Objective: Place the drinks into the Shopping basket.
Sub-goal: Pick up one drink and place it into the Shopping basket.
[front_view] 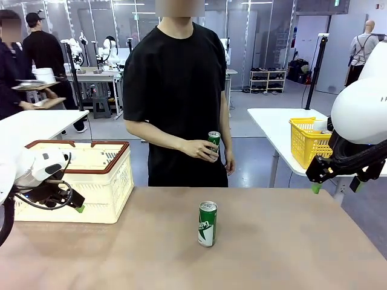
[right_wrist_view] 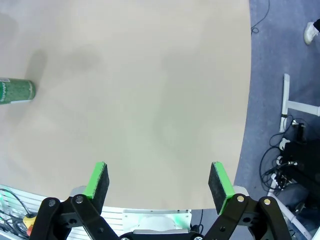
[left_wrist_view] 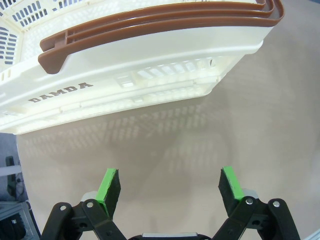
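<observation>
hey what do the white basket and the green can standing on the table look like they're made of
The basket looks like moulded plastic: cream lattice walls with a slight sheen, and a brown rim and handles in the same rigid, smooth finish. The green can is probably thin metal, likely aluminium, judging by its bare silver top and smooth printed green body.
</observation>
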You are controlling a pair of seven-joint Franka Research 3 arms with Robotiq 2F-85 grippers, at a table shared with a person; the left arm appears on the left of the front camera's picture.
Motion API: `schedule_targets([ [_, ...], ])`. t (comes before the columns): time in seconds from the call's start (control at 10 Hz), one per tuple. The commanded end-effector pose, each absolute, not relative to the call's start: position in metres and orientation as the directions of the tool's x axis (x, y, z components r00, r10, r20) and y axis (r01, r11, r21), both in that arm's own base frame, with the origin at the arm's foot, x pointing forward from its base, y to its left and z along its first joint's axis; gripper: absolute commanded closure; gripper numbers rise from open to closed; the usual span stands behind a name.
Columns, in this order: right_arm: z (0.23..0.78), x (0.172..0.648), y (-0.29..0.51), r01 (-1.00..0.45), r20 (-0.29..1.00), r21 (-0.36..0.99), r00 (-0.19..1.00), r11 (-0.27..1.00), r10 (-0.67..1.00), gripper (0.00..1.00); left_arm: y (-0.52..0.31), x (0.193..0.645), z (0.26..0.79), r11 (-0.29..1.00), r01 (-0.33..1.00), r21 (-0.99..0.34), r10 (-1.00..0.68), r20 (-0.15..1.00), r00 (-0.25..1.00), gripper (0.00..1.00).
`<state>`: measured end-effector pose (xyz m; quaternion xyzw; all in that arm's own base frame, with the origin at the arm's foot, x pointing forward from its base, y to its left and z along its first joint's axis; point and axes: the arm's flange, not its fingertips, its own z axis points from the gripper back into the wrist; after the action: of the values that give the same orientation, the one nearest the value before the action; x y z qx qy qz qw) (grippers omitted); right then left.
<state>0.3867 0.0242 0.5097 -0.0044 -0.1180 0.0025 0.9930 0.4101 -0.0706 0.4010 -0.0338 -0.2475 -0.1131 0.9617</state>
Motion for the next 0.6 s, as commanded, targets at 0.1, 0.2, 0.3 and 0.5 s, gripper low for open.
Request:
schedule_targets([
  [0.1,0.511,0.387,0.022,-0.004,0.236,-0.015,0.972,1.000,0.008,0.00,-0.088,0.395,0.426,0.959,0.278,-0.049,-0.222,0.477,0.850,0.00],
  [0.2,0.511,0.387,0.022,-0.004,0.236,-0.015,0.972,1.000,0.008,0.00,-0.098,0.383,0.440,0.956,0.290,-0.041,-0.241,0.453,0.858,0.00],
  [0.3,0.511,0.387,0.022,-0.004,0.236,-0.015,0.972,1.000,0.008,0.00,-0.110,0.369,0.455,0.947,0.318,-0.037,-0.266,0.461,0.847,0.00],
  [0.5,0.511,0.387,0.022,-0.004,0.236,-0.015,0.972,1.000,0.008,0.00,-0.125,0.349,0.473,0.945,0.321,0.064,-0.320,0.389,0.864,0.00],
])
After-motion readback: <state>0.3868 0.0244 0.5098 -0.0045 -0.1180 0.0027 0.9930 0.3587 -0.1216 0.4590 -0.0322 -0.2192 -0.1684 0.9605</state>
